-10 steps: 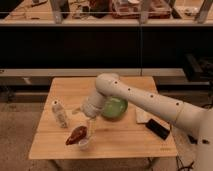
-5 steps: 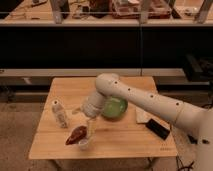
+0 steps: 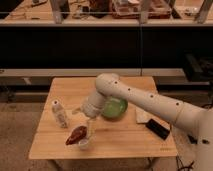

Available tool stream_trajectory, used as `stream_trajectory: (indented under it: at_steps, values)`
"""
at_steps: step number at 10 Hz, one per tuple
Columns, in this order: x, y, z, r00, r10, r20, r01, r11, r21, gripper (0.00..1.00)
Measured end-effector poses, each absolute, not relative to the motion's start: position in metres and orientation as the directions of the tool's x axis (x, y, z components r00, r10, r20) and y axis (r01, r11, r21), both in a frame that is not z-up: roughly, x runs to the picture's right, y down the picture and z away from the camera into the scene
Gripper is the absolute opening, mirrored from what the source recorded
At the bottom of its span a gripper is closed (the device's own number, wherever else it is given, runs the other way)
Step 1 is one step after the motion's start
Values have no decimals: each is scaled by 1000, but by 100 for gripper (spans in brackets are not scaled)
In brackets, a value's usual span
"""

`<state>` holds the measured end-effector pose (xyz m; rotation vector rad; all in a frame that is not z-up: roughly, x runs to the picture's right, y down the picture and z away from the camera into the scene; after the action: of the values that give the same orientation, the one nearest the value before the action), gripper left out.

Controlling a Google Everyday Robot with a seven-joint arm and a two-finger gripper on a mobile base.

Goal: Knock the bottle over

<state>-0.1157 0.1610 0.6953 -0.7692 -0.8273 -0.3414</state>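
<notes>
Gripper (image 3: pixel 86 119) poised over the wooden table (image 3: pixel 120 142); whether it is apart or together cannot be told. Bottle (image 3: pixel 60 114) stands upright near it, toward the view's left, not touching. Green bowl (image 3: pixel 116 108) sits on its opposite side.

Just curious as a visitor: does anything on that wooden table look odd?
Only the reddish-brown object, which hangs sideways out of the small white cup instead of sitting inside. The gripper hovers close by it.

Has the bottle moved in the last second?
No. The bottle stands at the same spot near the table's left edge, not yet knocked over. The claw hangs beside it, above the white cup.
</notes>
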Motion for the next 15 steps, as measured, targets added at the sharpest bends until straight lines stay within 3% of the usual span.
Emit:
stream_trajectory:
  at_steps: [6,7,10,13,15]
  values:
    - [-115,161,695,645,14,764,551,685,-477,80]
    - [-112,156,699,658,4,753,545,688,-479,76]
    - [-101,96,697,717,-88,691,521,726,-449,49]
    - [-107,32,658,734,-155,661,513,765,-390,18]
    - [-123,11,648,693,-160,703,529,775,-346,10]
